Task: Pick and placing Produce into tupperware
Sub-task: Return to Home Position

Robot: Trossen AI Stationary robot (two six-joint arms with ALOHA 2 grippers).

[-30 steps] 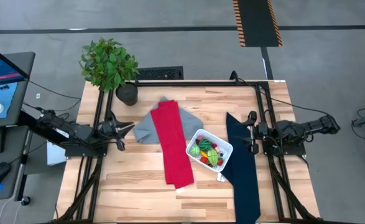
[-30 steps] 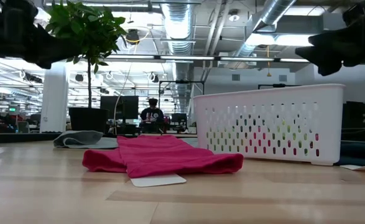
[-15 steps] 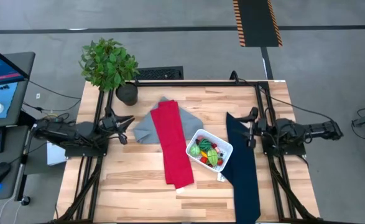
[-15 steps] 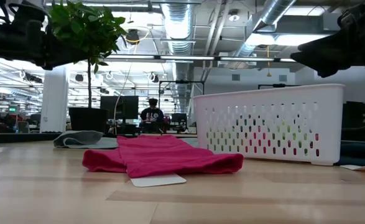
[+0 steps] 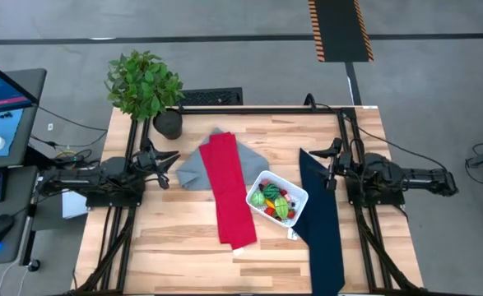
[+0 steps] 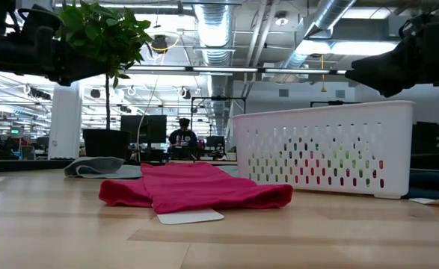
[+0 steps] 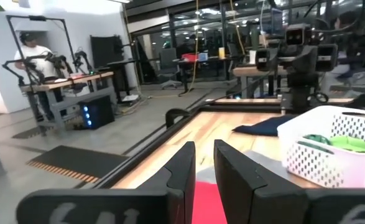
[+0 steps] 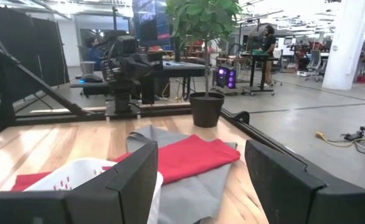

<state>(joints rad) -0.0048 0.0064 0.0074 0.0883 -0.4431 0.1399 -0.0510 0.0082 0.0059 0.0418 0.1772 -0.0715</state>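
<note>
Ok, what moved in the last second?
Both arms swung straight at the sides of the wooden table; the left gripper and the right gripper, both empty, shifted slightly toward the edge with the potted plant. The white rectangular plastic tub holding the small toy produce, the long red cloth and the long navy cloth stayed put.

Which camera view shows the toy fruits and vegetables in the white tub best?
The high view: it looks straight down on the toys in the tub. The left wrist view shows only green tops; the other two, mostly the tub's wall.
</note>
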